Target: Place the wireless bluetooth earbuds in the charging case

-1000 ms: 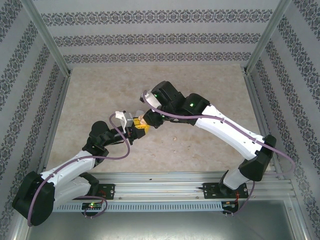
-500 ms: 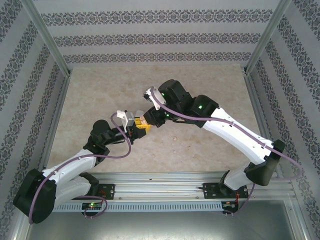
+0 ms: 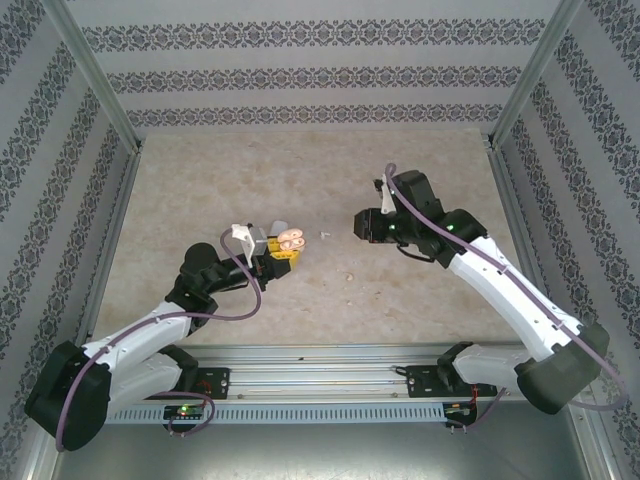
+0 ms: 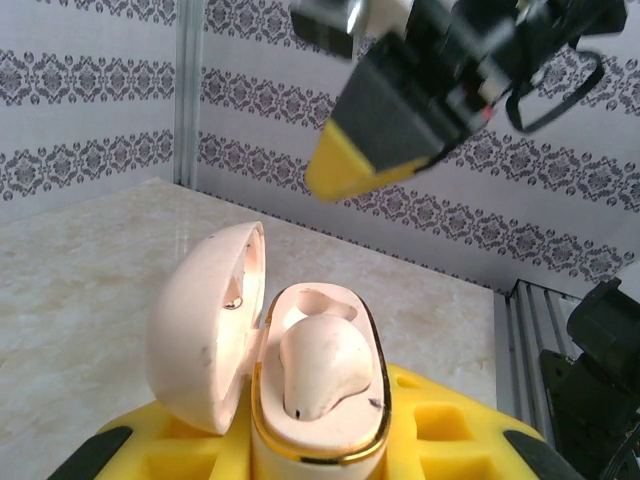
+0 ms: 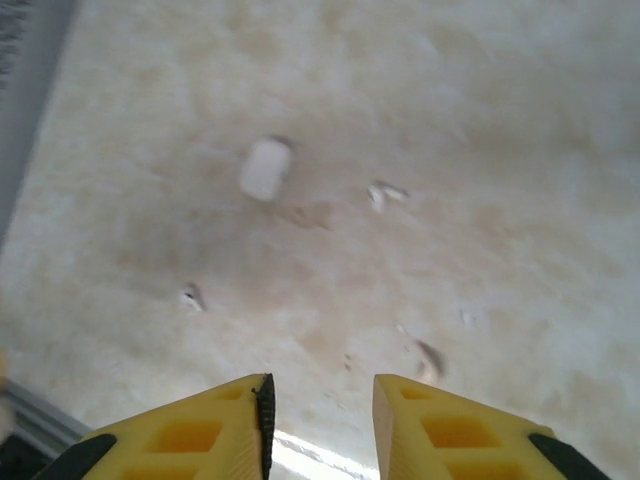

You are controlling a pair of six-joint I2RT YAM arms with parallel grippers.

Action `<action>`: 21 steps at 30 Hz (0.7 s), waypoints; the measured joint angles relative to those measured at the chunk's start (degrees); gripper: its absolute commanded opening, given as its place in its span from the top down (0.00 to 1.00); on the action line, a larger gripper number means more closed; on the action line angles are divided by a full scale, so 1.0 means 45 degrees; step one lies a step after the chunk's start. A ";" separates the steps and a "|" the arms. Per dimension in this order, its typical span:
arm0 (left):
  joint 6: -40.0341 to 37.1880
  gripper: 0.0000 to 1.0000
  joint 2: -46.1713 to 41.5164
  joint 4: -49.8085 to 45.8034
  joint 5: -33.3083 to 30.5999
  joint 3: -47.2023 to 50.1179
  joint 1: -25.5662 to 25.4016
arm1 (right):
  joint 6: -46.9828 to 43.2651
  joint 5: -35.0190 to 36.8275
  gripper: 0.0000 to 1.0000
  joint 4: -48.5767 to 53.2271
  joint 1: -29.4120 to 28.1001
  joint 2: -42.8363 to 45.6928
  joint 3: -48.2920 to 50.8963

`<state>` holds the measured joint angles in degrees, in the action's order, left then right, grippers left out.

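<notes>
Earbuds first: one seated earbud (image 4: 322,362) sits in the near well of the charging case (image 4: 300,445), and a loose earbud (image 5: 265,168) lies on the desk (image 3: 230,180) between the two arms. The left end effector (image 3: 283,248) is clamped on the case and holds it above the desk with the lid (image 4: 205,330) swung open to the side. The right end effector (image 5: 322,390) hangs over the desk near the loose piece, fingers apart and nothing between them.

By my reading the fetch of the second piece is the step in hand. It calls for centring over the earbud, coming down and pinching something very small and smooth, then carrying it to the free well.

In the right wrist view the loose earbud is a blur, so I cannot tell which way it lies, and pale specks close by could be mistaken for it. The free well is partly hidden behind the seated earbud.
</notes>
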<state>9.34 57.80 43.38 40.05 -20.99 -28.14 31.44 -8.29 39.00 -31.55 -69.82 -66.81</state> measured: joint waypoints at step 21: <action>-0.0661 0.93 -0.0272 -0.1035 -0.0384 0.0622 0.0000 | 0.0748 -0.0141 0.75 -0.2263 -0.2229 -0.7077 0.0622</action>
<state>6.37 56.58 38.72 38.33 -18.20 -28.14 34.81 -8.93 28.82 -41.58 -101.67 -64.01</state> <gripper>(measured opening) 0.248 0.249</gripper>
